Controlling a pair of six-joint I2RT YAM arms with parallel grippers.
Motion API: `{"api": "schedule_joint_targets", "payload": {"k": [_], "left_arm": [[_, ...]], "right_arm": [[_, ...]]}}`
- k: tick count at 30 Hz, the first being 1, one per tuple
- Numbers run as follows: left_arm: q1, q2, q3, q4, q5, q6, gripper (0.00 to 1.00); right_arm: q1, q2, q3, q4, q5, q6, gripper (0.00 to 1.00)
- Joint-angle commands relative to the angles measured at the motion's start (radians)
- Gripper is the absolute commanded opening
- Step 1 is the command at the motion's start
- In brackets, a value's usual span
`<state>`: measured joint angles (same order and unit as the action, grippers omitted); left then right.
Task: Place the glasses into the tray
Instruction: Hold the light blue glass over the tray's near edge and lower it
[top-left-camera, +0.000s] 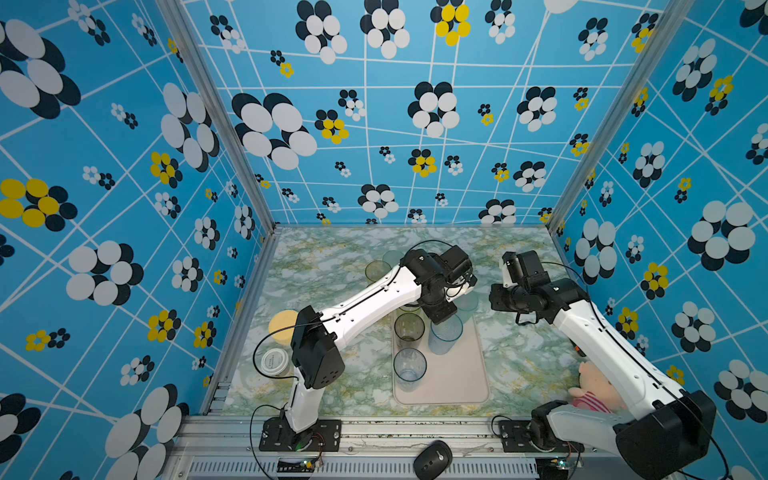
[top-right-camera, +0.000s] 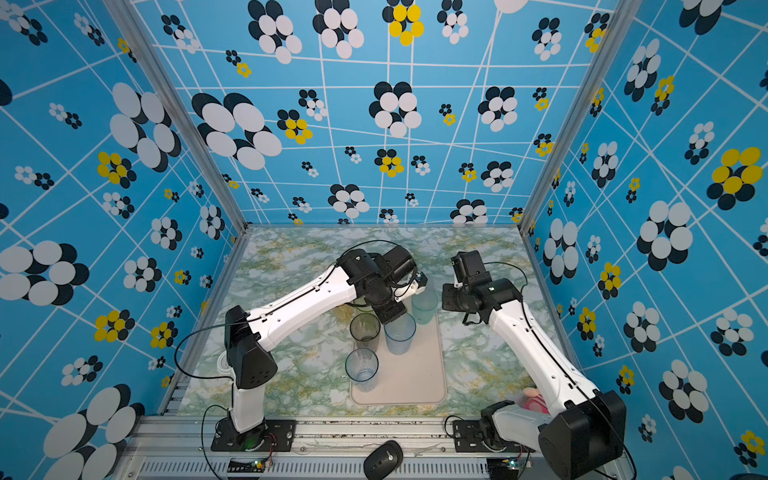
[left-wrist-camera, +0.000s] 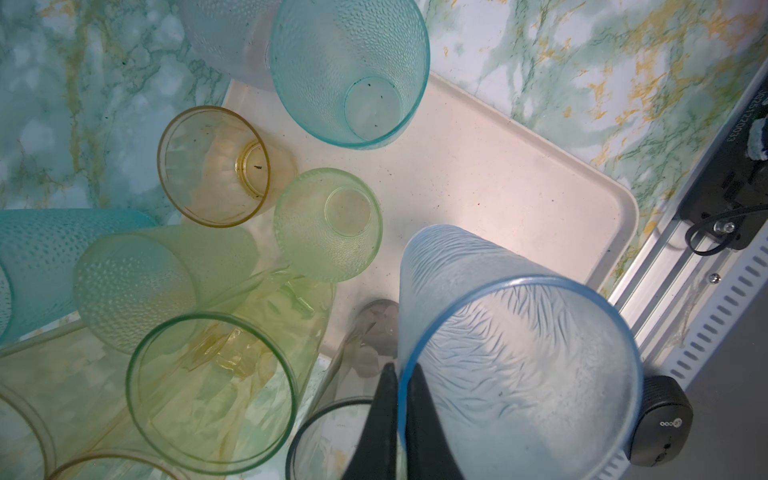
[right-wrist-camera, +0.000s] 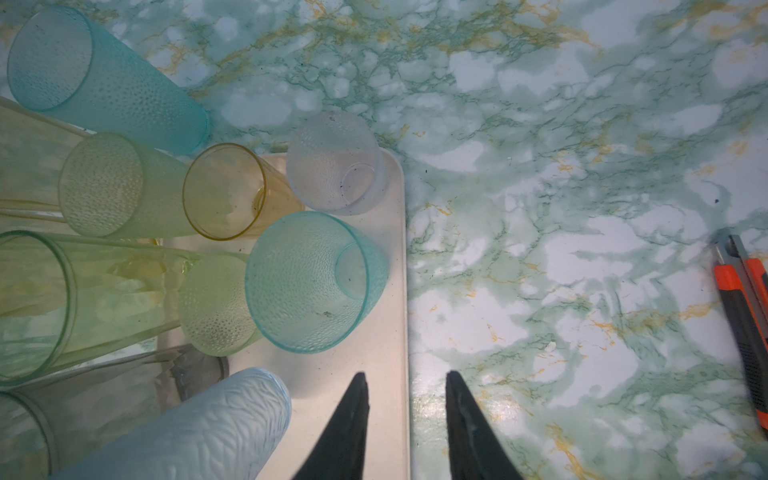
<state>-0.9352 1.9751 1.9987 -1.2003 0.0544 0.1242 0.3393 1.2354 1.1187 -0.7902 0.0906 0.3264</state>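
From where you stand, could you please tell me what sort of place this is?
Probably a robot test booth, not a home: flower-print walls on aluminium posts box in a marble-print tabletop, with left arm and right arm bolted to its front rail.

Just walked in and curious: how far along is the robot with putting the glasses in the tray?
Done: several glasses stand in the tray, like the teal dotted glass. In hand: the left hand pinches the rim of a pale blue glass over the tray; the right hand is open and empty. Left: at least a tall teal glass and a green glass stand on the table outside it.
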Motion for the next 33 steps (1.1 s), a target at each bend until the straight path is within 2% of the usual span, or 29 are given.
{"api": "schedule_joint_targets", "payload": {"k": [1,11,33], "left_arm": [[0.017,0.013,0.037,0.008,0.02,0.012,0.01],[0.039,0.056,0.037,0.02,0.044,0.01,0.01],[0.065,0.045,-0.035,0.074,0.041,0.005,0.01]], "right_arm": [[-0.006,0.009,-0.021,0.016,-0.015,-0.001,0.34],[-0.008,0.026,-0.022,0.028,-0.021,-0.006,0.34],[-0.01,0.048,-0.025,0.034,-0.027,-0.012,0.34]]}}
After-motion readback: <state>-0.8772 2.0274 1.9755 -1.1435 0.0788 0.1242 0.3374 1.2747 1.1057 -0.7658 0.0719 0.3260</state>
